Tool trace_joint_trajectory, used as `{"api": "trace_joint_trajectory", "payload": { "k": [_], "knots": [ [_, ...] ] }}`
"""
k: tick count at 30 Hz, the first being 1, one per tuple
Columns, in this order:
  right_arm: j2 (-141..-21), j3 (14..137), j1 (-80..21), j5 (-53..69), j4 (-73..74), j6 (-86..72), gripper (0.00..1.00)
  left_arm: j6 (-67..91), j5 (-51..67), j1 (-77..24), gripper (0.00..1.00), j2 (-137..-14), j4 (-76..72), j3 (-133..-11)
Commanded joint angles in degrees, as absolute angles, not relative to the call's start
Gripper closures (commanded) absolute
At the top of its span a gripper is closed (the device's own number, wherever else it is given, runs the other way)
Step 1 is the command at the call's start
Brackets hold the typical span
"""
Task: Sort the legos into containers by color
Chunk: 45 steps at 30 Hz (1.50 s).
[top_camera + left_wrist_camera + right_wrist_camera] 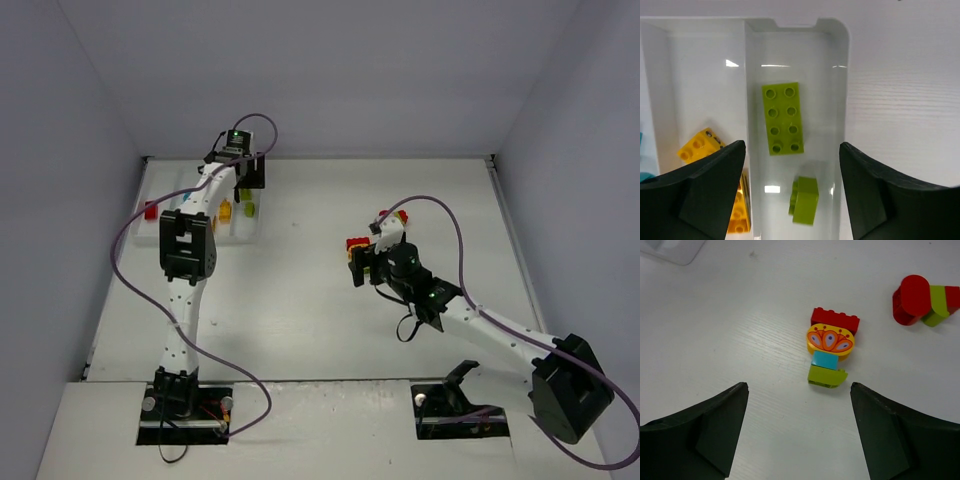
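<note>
My left gripper (792, 149) (247, 178) hangs open over the white tray (839, 35) (240, 236), above its right-hand compartment. A long lime brick (783, 118) lies flat in that compartment. Nearer me a small lime brick (805, 200) rests tipped on its side between the fingers, touching neither. Yellow bricks (699, 145) sit in the neighbouring compartment. My right gripper (797, 387) (358, 265) is open and empty, just short of a clump (830, 347) of red, yellow, cyan and lime legos on the table. A red-and-lime clump (922, 300) lies further right.
A red brick (151, 210) sits in the tray's left compartment, and a bit of cyan (642, 175) shows at the left wrist view's edge. Purple cables loop over both arms. Grey walls close in the table on three sides.
</note>
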State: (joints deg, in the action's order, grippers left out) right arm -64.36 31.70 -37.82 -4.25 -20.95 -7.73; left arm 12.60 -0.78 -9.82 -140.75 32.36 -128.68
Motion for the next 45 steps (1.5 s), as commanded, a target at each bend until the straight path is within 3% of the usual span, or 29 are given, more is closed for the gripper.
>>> {"api": "trace_joint_trajectory", "payload": {
  "k": [1, 6, 11, 21, 25, 34, 38, 40, 44, 45],
  "knots": [
    [-65.4, 35.3, -35.2, -8.4, -21.4, -10.5, 0.19, 13.2, -0.3, -9.4, 0.3, -129.8, 30.8, -127.2],
    [-72.4, 41.0, -31.9, -9.6, -17.1, -11.7, 0.01, 16.2, 3.0, -10.3, 0.23, -118.8, 31.9, -120.3],
    [-81.4, 47.4, -29.7, -7.9, -15.6, -11.6, 0.0, 21.3, 8.2, -10.7, 0.14, -102.1, 29.8, -108.8],
    [-95.2, 55.4, -29.3, -7.0, -14.3, -13.0, 0.0, 21.7, 13.4, -10.7, 0.13, -74.7, 29.3, -80.2],
    [-98.9, 56.9, -29.3, -7.6, -14.2, -13.3, 0.0, 21.3, 14.4, -10.7, 0.13, -70.9, 23.4, -71.6],
    [-104.1, 58.3, -29.4, -6.9, -14.8, -14.1, 0.01, 20.7, 16.2, -10.3, 0.13, -72.3, 24.5, -71.4],
    [-105.0, 58.0, -29.4, -6.9, -14.9, -14.1, 0.06, 20.4, 16.1, -10.3, 0.14, -72.3, 24.5, -71.2],
    [-105.2, 57.7, -29.4, -6.8, -15.5, -14.2, 0.14, 20.4, 16.8, -10.3, 0.13, -72.6, 24.5, -71.2],
    [-104.9, 56.4, -29.4, -6.2, -16.3, -13.5, 0.38, 20.3, 19.7, -10.3, 0.13, -72.2, 22.5, -70.2],
    [-104.7, 56.0, -29.4, -6.1, -17.1, -13.3, 0.53, 20.3, 20.1, -10.3, 0.13, -72.3, 22.2, -70.1]
  ]
}}
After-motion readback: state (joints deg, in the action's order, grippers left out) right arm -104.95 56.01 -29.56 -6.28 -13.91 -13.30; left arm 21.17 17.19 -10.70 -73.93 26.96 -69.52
